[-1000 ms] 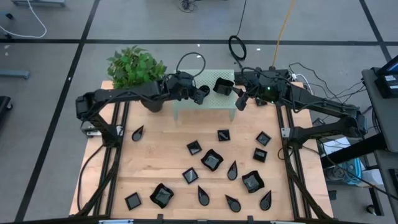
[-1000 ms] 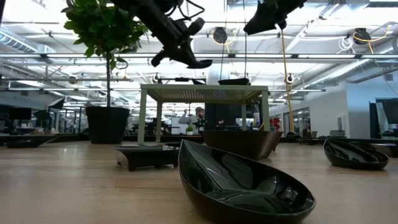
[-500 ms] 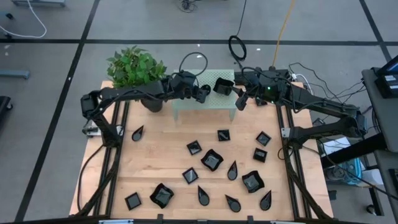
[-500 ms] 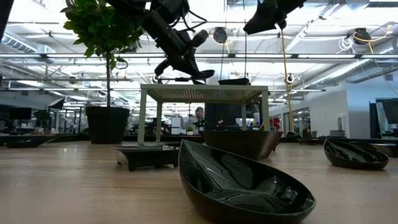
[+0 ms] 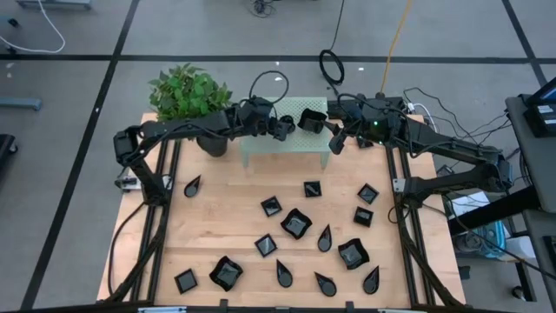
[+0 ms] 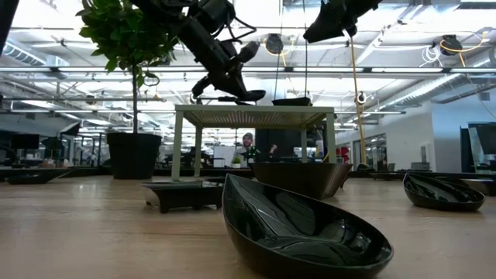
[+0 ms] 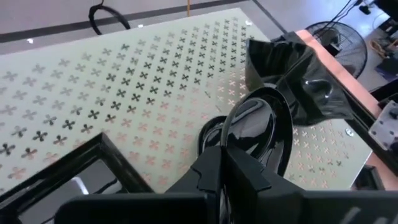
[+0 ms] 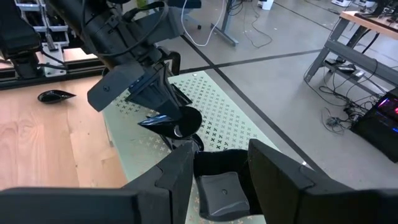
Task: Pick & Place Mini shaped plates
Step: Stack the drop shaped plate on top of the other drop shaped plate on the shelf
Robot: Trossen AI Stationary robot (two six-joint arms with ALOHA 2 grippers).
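The left gripper hangs over the pale perforated stand at the far edge of the wooden bench, its jaws clenched on the rim of a glossy black teardrop plate. In the low view that plate sits just above the stand's top; whether it touches the surface is hard to say from here. Beside it on the stand lies a wavy-edged square plate, seen in the left wrist view as a crumpled-looking black dish just past the teardrop.

The right gripper hovers near the stand's right end, its jaws released and spread, with the wavy-edged dish showing between them farther off and nothing grasped.

The remaining mini shaped plates are scattered over the nearer half of the bench: flat squares, teardrops and larger wavy-edged ones, mostly apart from each other. A lone teardrop lies near the left rail. A leafy plant in a dark pot stands at the bench's far left corner, beside the stand.
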